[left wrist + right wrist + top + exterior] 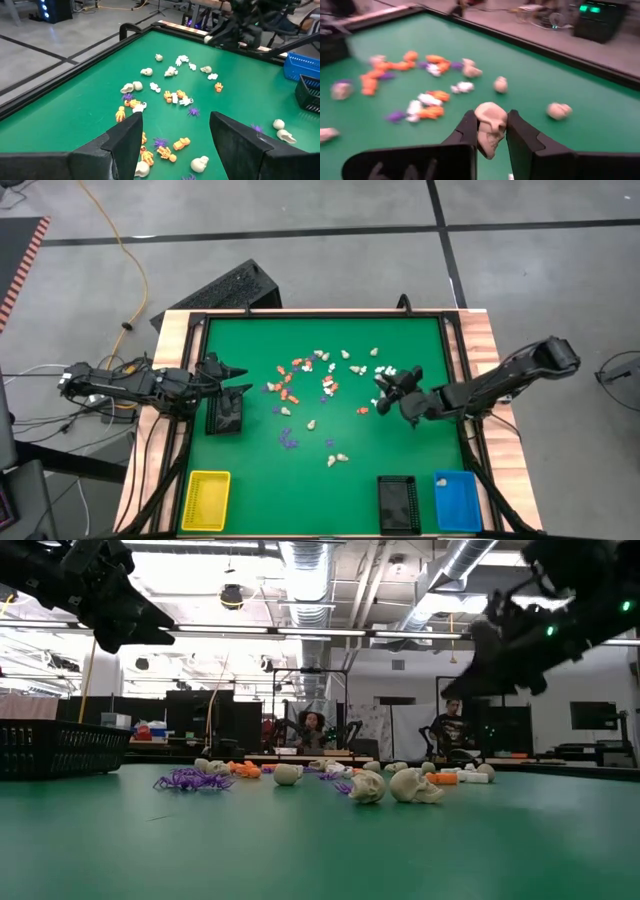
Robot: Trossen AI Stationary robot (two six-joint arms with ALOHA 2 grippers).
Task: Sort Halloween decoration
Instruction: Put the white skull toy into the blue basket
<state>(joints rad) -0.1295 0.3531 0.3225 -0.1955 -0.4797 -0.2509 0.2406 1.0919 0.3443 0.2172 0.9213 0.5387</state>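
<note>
The Halloween decoration (325,385) is a scatter of tiny orange, white, cream and purple figurines lying on the green mat's middle; in the left wrist view the scatter (172,95) shows again. My right gripper (491,119) is raised over the mat's right part (384,393) and shut on one cream skull figurine (491,127). My left gripper (172,122) hovers open at the mat's left side (238,380), with nothing between its fingers, above a black tray (225,418). My right gripper pinches the cream skull figurine between its two fingers, one on each of its sides (481,125). The fingers slant slightly downward from the table's right side. The skull is lifted clear of the mat, its top bulging past the fingertips and its lower part showing between them.
A yellow tray (205,500), a black tray (397,503) and a blue tray (457,500) stand along the mat's near edge. A raised black frame (325,314) borders the mat. People sit in the room beyond the table (452,720).
</note>
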